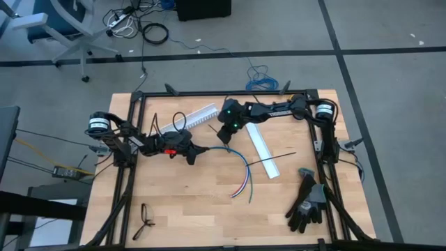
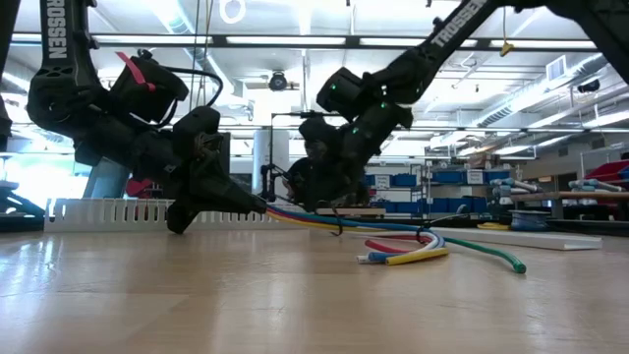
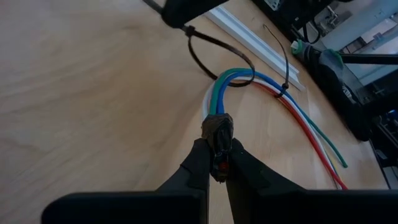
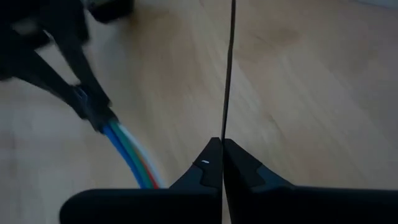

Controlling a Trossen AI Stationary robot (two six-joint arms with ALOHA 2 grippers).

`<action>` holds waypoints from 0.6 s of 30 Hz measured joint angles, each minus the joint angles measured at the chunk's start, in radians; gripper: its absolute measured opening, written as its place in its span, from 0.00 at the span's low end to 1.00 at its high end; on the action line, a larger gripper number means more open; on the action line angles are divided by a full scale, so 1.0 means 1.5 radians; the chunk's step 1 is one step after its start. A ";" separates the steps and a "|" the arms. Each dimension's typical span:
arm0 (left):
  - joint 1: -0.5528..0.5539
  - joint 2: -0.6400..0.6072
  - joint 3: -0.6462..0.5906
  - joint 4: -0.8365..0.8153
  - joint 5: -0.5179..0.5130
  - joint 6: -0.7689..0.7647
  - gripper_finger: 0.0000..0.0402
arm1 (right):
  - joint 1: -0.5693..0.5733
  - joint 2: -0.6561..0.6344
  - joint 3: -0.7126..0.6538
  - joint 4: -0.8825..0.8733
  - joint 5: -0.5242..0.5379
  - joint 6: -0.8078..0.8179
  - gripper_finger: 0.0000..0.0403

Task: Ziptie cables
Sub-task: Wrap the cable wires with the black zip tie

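The cables (image 1: 240, 171) are a bundle of coloured wires lying in a curve on the wooden table, joined by a dark sheath (image 3: 217, 124) at the left end. My left gripper (image 1: 201, 150) is shut on that sheath end. A thin black zip tie (image 3: 214, 53) is looped around the wires just past the sheath. My right gripper (image 1: 224, 138) hangs over the loop, shut on the tie's strip (image 4: 227, 93). In the low view the wires (image 2: 432, 251) trail along the table away from both grippers. My left gripper pinches the dark sheath end (image 3: 217, 140) of the cables between its two fingertips, coming level and slightly downward from the table's left, along the bundle. The held end is raised a little; the wires beyond sag onto the table. My right gripper pinches the thin black zip tie strip (image 4: 225, 134) between its two fingertips, slanting down from the far right. The strip runs straight ahead from the fingertips, along the fingers. Below the gripper it forms a loop (image 3: 236, 78) around the wires.
A white slotted channel and a flat white strip lie at the far middle of the table. A second black zip tie (image 1: 279, 159) lies across one of them. Black gloves (image 1: 306, 202) sit at the near right. A small dark object (image 1: 144, 219) lies near the front left.
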 joint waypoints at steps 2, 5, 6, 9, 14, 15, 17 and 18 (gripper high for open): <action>0.000 0.000 -0.001 0.006 -0.002 -0.003 0.08 | 0.010 -0.007 0.000 -0.035 0.023 -0.007 0.00; 0.000 -0.003 -0.001 0.009 -0.005 -0.004 0.08 | 0.031 -0.016 0.000 -0.075 0.060 -0.012 0.00; 0.000 -0.005 -0.001 0.007 -0.005 -0.004 0.08 | 0.038 -0.017 0.000 -0.084 0.076 -0.013 0.00; 0.000 -0.009 -0.001 0.004 -0.005 -0.005 0.08 | 0.058 -0.017 0.000 -0.101 0.116 -0.017 0.00; 0.000 -0.014 -0.002 0.007 -0.004 0.005 0.09 | 0.083 -0.017 0.000 -0.081 0.156 -0.017 0.00; 0.000 -0.014 -0.003 0.011 -0.004 0.005 0.11 | 0.085 -0.017 0.000 -0.072 0.161 -0.016 0.00; 0.000 -0.014 -0.004 0.020 -0.006 0.005 0.18 | 0.089 -0.017 0.000 -0.065 0.170 -0.012 0.00; -0.001 -0.013 -0.004 0.023 -0.009 0.005 0.22 | 0.089 -0.017 0.000 -0.065 0.178 -0.012 0.00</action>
